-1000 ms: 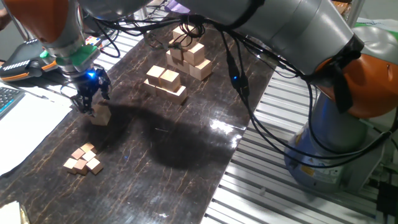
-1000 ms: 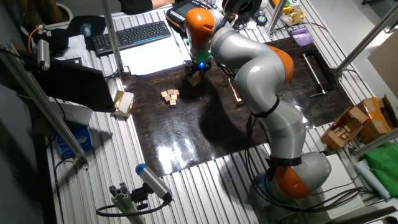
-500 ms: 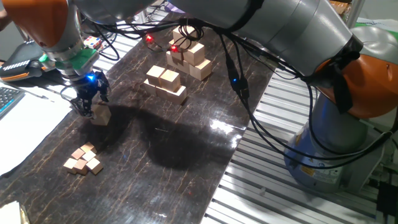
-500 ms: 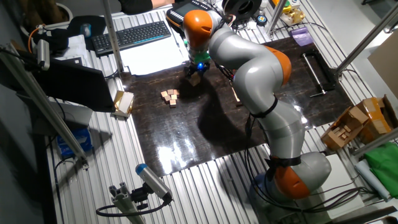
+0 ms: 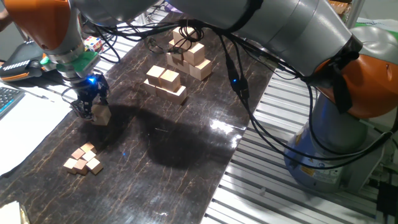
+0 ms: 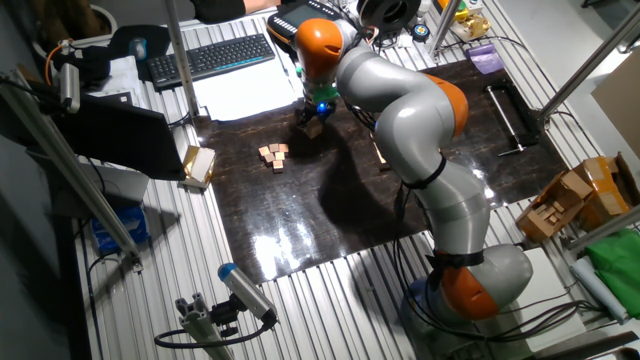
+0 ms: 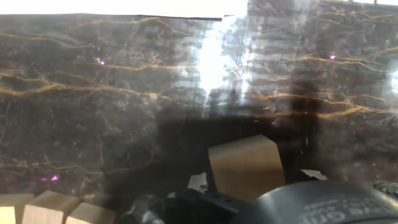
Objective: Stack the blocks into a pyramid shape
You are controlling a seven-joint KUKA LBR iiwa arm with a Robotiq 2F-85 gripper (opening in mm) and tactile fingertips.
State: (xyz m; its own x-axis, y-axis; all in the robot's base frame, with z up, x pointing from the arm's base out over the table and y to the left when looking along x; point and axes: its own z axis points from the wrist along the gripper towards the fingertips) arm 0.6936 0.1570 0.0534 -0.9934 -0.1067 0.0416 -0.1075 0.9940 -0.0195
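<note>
One light-tan block [image 5: 102, 114] lies alone near the left edge of the dark table [image 5: 186, 143], slightly tilted. My gripper [image 5: 90, 107] hangs right over it with its dark fingers close against the block's left side. The other fixed view shows the gripper [image 6: 313, 119] over the same block [image 6: 314, 128]. In the hand view the block [image 7: 245, 167] fills the bottom centre, just above the dark hand housing [image 7: 311, 202]; the fingertips are hidden. Other blocks form a low stepped pile [image 5: 165, 81] further back on the table.
A taller stack of bigger cubes [image 5: 189, 55] stands behind the pile. Several tiny pinkish cubes [image 5: 84, 158] lie in front of the gripper, also in the hand view's lower left [image 7: 50, 208]. White paper [image 5: 25, 124] and a keyboard [image 6: 215, 55] border the table's left side.
The hand has shifted very slightly left and down over the lone block. The block has barely moved. The piles stay as they were.
</note>
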